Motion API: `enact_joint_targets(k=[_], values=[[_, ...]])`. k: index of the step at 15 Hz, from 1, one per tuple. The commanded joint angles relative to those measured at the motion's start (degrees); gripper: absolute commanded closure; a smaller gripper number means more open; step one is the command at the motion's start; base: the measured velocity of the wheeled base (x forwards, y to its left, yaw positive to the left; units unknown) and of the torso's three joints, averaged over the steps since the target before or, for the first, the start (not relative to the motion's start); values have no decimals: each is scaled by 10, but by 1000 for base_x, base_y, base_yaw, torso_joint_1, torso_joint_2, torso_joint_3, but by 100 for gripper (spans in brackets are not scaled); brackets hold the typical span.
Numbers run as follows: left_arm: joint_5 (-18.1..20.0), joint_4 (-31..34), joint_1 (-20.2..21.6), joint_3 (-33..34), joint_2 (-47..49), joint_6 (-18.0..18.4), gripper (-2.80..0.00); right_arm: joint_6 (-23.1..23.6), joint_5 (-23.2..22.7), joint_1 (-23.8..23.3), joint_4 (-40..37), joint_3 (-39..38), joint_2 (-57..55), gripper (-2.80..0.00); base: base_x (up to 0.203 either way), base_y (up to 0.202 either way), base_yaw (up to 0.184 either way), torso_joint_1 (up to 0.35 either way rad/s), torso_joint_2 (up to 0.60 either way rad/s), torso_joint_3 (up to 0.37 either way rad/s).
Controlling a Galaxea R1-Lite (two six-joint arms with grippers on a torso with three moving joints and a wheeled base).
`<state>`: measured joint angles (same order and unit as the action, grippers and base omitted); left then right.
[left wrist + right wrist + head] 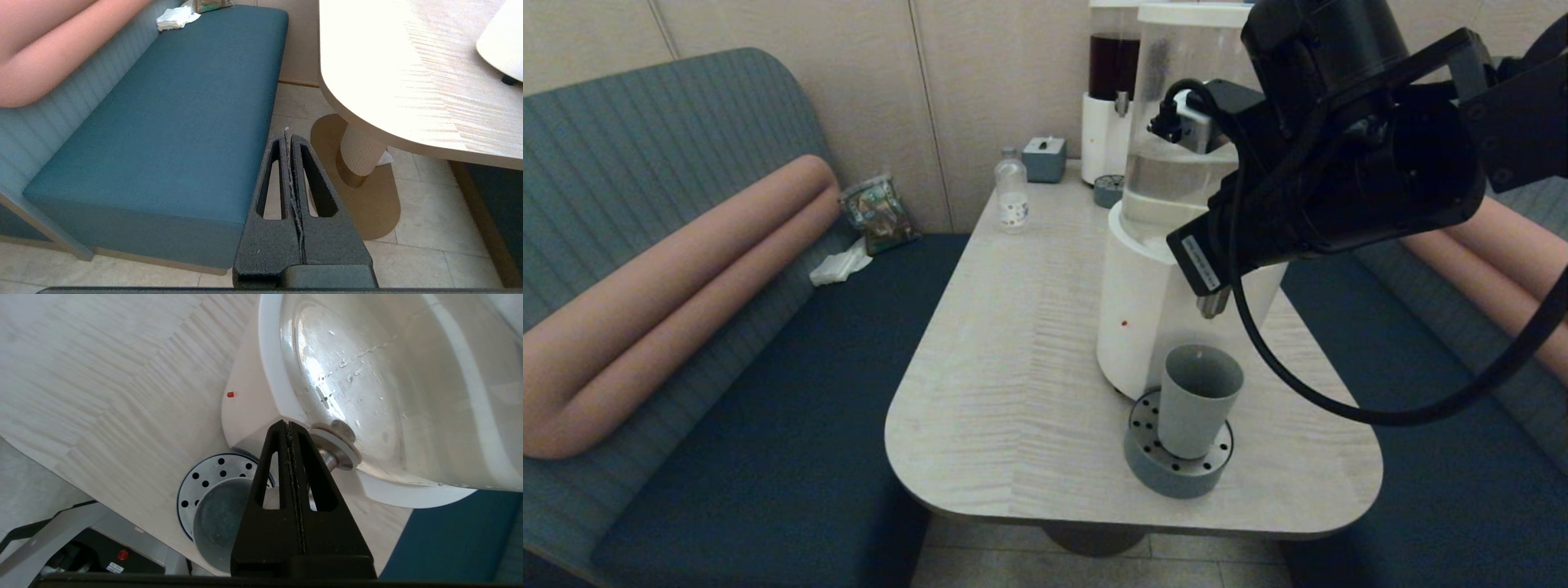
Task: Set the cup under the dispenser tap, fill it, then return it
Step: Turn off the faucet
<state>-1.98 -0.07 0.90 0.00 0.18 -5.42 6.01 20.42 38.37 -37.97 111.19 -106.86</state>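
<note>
The grey-blue cup (1199, 400) stands upright on the round perforated tray (1168, 478), directly below the metal dispenser tap (1213, 304) of the white-based dispenser (1135, 327). In the right wrist view the cup (218, 522) shows its open mouth, and the tap (331, 458) sticks out of the base. My right gripper (289, 424) is shut and empty, held above the cup with its tips at the dispenser's base, right beside the tap. My left gripper (288, 136) is shut and empty, parked low over the floor beside the bench, out of the head view.
A clear bottle (1011, 194), a grey box (1045, 158) and the dark-liquid dispenser (1112, 98) stand at the table's far end. A snack packet (878, 212) and tissue (840, 265) lie on the left bench. The table's rounded front edge (1127, 523) is just past the tray.
</note>
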Motion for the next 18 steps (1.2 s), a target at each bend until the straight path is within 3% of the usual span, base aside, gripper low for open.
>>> enact_joint_targets(k=[1,10,18], values=[[0,0,0,1,1,-1,0,1,5,-1,-3,0,1,0,0,0,0,0,0,0],[0,0,0,1,0,-1,0,1,17,-9,-4,0,0,0,0,0,0,0,0,0],[0,0,1,1,1,-1,0,-3,-8,9,12,0,42,0,0,0,0,0,0,0]])
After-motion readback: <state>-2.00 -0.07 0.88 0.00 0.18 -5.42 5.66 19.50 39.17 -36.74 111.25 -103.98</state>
